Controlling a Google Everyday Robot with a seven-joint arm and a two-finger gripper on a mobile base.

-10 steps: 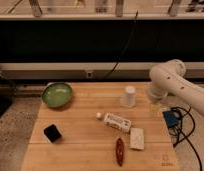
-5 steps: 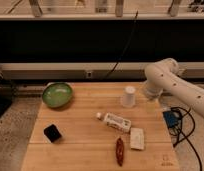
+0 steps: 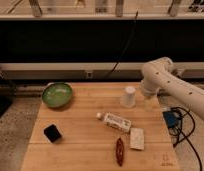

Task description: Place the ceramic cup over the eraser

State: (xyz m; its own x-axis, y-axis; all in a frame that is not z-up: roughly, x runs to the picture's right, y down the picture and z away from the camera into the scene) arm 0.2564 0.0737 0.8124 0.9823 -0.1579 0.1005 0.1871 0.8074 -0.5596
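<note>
The ceramic cup [image 3: 128,96] is a small plain white tapered cup standing on the wooden table [image 3: 85,150], at the back right of centre. The eraser [image 3: 52,133] is a small black block at the front left of the table, far from the cup. My gripper [image 3: 146,92] is at the lower end of the white arm [image 3: 167,82], just right of the cup and close to it, at about the cup's height. It holds nothing that I can see.
A green bowl [image 3: 57,94] sits at the back left. A white labelled bottle [image 3: 115,121] lies at the table's centre. A white rectangular block [image 3: 137,138] and a dark red pepper-shaped thing [image 3: 119,151] lie at the front right. Cables and a blue box [image 3: 171,119] hang off the right edge.
The arm and gripper have moved left, closer to the cup. The cup and the other objects have not moved.
</note>
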